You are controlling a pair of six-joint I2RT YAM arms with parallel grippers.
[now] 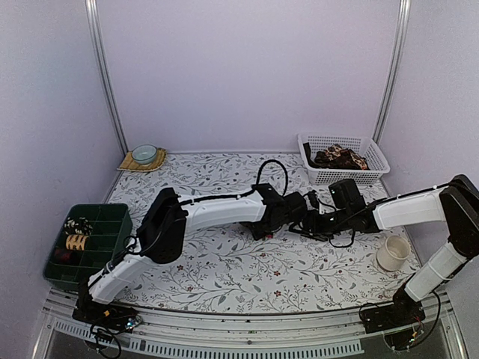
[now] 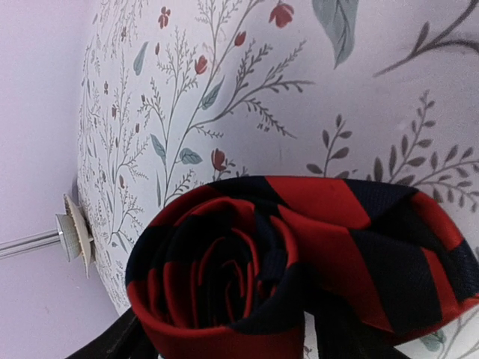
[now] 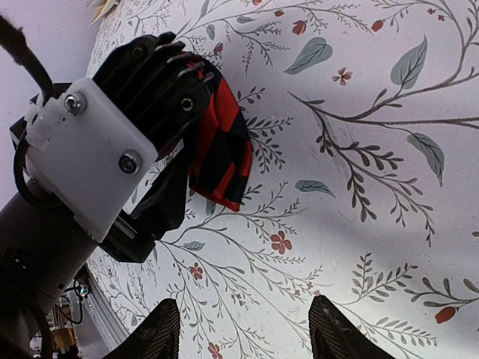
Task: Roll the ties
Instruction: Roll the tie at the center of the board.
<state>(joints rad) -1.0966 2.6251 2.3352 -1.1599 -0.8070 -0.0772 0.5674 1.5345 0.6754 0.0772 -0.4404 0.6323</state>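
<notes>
Far left, near edge of the desk: a green compartment bin holds coiled ties, one black-and-white, one tan and one dark, each in its own compartment along the bin's left side.

Back left corner: a small pale bowl sits on a yellowish mat.

Centre: the left arm reaches across the floral cloth to mid-desk. The left gripper has one finger on each side of the red-and-black tie, which is wound into a coil with its spiral end facing the left wrist camera. The right wrist view shows the roll lying against the upper finger. It cannot be told whether the fingers press on the roll or merely flank it. The roll is close above the floral surface, and contact with the desk cannot be confirmed.

Just right of centre: the right gripper faces the left one at short range. Its fingers stand apart with only bare cloth between them, and nothing is held. It does not touch the tie.

Back right: a white lattice basket contains brown-patterned ties in a loose heap, with a dark strip hanging over the basket's left rim.

Right, near the right arm's forearm: a white cup stands upright on the desk, well apart from both grippers.
</notes>
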